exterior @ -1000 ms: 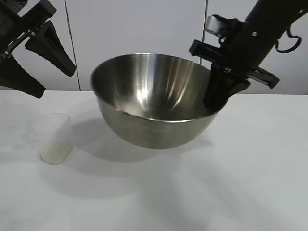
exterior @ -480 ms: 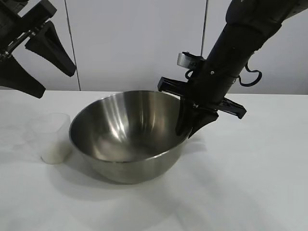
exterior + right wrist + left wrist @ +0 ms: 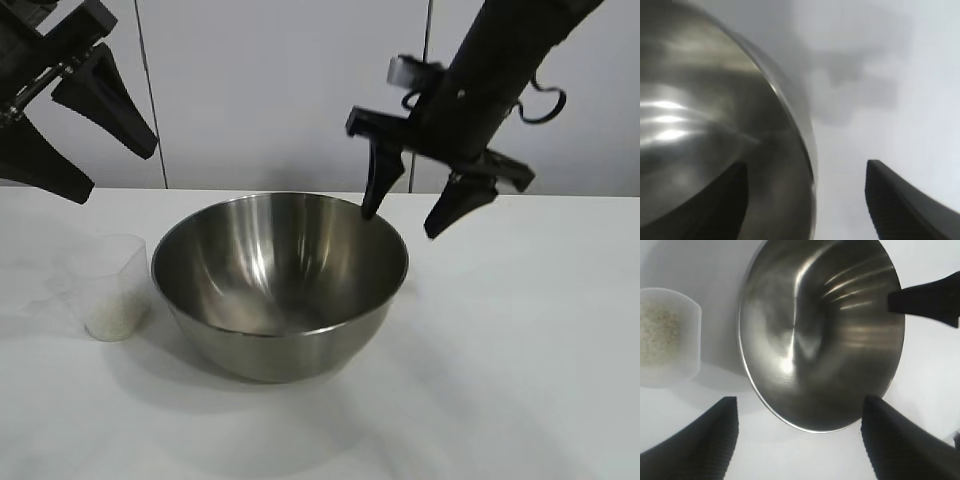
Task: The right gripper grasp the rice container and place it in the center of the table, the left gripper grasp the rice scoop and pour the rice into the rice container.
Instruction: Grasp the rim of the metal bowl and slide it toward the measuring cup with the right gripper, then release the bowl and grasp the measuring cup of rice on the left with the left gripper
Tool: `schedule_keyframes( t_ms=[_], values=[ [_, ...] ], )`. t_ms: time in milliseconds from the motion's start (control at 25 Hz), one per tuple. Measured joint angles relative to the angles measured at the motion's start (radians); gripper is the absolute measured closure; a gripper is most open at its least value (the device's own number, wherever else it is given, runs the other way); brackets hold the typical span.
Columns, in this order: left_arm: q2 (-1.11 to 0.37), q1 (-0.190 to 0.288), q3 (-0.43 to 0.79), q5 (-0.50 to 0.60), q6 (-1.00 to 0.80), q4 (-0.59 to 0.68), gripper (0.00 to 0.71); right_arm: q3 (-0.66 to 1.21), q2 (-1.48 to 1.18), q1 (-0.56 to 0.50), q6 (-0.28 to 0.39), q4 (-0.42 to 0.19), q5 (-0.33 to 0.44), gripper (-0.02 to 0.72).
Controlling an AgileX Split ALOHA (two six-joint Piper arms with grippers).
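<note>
Rice container [image 3: 280, 285] upright, mouth upward; rice scoop [image 3: 112, 288] upright.

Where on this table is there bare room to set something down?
The table is bare in front of and right of the rice container. Crowded: the narrow gap between it and the rice scoop, and its far rim under the open right gripper.

Pretty even, bright light overall, looks like it's coming from above. The surface [image 3: 520, 360] is washed-out white with soft grey shadows under the rice container [image 3: 280, 285]. Steel throws streaky glare inside. Right wrist view is soft and blurry up close, and the rice scoop [image 3: 112, 288] looks hazy.
</note>
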Motion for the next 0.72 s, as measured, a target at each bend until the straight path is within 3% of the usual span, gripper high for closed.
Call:
schedule_keyframes(
  t_ms=[160,360,400,520,720],
  values=[
    [0.000,0.000,0.000,0.000,0.000,0.003,0.207,-0.118,-0.035,-0.070,0.002,-0.151,0.067,0.239],
    [0.000,0.000,0.000,0.000,0.000,0.004,0.207,-0.151,-0.118,-0.193,0.033,-0.515,0.123,0.239],
    [0.000,0.000,0.000,0.000,0.000,0.004,0.207,-0.151,-0.152,-0.231,0.054,-0.559,0.126,0.239],
    [0.000,0.000,0.000,0.000,0.000,0.004,0.207,-0.152,-0.280,-0.351,0.077,-0.616,0.131,0.239],
    [0.000,0.000,0.000,0.000,0.000,0.006,0.207,-0.152,-0.574,-0.462,0.035,-0.576,0.177,0.239]
  ],
)
